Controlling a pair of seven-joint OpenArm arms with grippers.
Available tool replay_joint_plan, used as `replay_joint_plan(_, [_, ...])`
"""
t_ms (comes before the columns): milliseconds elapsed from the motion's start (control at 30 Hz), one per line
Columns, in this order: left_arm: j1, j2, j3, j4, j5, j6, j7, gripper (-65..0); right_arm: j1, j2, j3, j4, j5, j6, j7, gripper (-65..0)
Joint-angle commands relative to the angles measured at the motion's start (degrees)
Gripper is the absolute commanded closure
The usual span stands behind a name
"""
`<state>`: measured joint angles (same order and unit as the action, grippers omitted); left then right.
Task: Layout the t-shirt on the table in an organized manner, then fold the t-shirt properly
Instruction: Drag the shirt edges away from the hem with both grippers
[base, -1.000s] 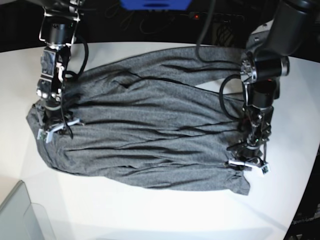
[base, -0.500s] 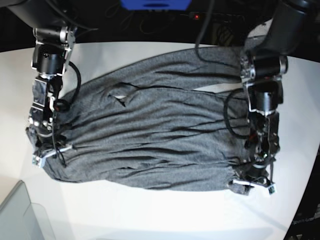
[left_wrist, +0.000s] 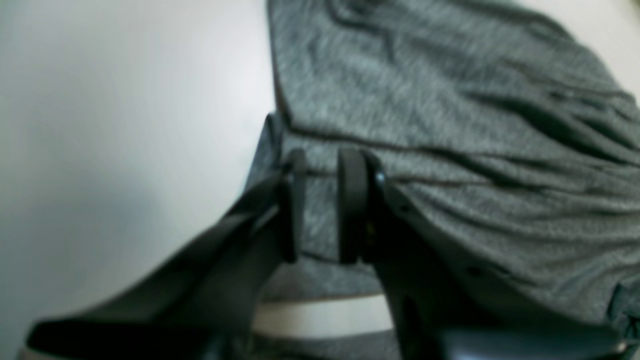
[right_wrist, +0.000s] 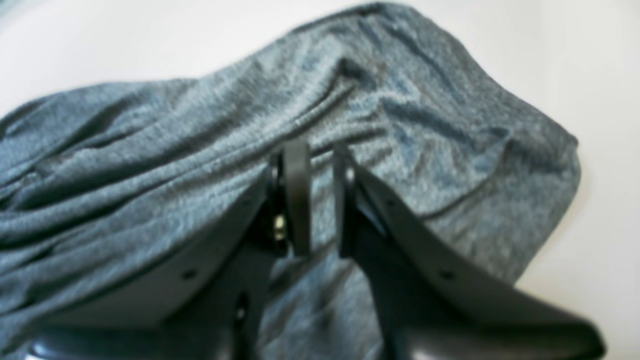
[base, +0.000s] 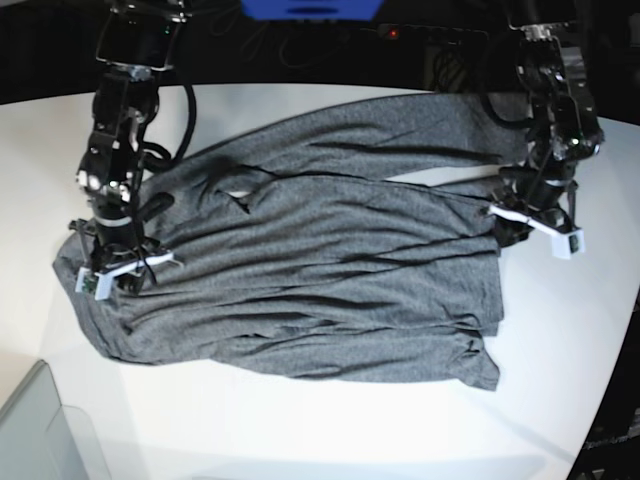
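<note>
Left gripper (base: 528, 222) has risen from lower right to mid-right, jaws parted, released; right gripper (base: 118, 268), state unclear, hovers over t-shirt's left end.

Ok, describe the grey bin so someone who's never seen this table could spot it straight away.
Start at the white table with the dark grey t-shirt spread across it. In the base view's bottom left corner, below the shirt, sits a bin corner. It is the only translucent grey, hard-edged thing there.
</note>
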<state>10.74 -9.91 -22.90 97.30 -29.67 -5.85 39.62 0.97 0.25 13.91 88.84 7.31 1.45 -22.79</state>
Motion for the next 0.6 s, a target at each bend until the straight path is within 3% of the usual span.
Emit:
replay_joint_plan(0, [0.3,-0.7,-1.9,2.4,-0.5,-0.1,-1.9,-16.5,-0.4,0.1,0.0,1.3,0.2,0.1,1.0,-7.4])
replay_joint_plan(133, [2.2,1.9,-5.5,2.9,0.0,-0.1,-1.8,-31.1,-1.6,-0.2,0.0,1.4,0.3,0.1,1.0,-7.4])
replay_joint_plan(567, [-0.7,2.3,-4.6,-10.0,0.1,-0.1,-2.3,-32.0,-4.6,0.0,0.1,1.4,0.3,0.1,1.0,-7.3])
